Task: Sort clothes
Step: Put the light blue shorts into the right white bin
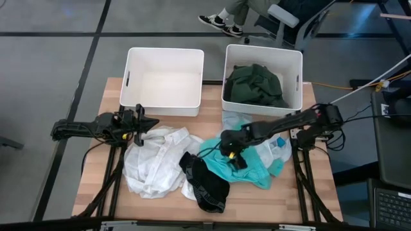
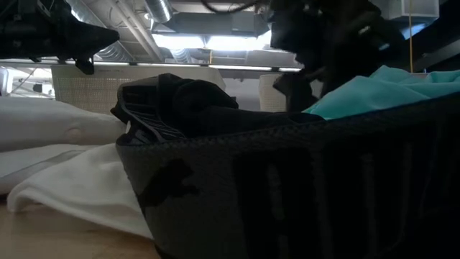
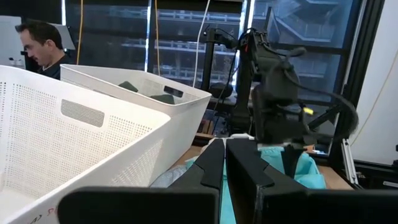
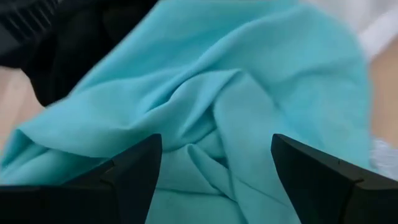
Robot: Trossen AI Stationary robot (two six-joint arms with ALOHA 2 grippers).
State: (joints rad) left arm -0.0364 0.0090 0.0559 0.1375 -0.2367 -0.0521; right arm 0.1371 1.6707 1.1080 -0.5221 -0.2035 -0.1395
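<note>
The clothes lie heaped on the table's near half: a white garment (image 1: 157, 163), a black one (image 1: 207, 184), a teal one (image 1: 250, 165) and a pale blue one (image 1: 277, 146). A dark green garment (image 1: 255, 83) lies inside the right white bin (image 1: 297, 61). My right gripper (image 1: 234, 158) is open, with its fingers either side of a raised fold (image 4: 230, 106) of the teal garment. My left gripper (image 1: 151, 123) is shut and holds nothing, level above the table's left side near the white garment. My right gripper (image 4: 216, 149) comes at the teal garment's raised fold slanting down from the table's right, one finger on each side of it. Whether the fingertips touch the cloth I cannot tell.
The left white bin (image 1: 131, 70) stands at the far left with nothing showing inside. Both bins line the table's far edge. Bare wood shows at the near left corner (image 1: 96, 192) and the near right (image 1: 302, 192). A person sits beyond the far edge.
</note>
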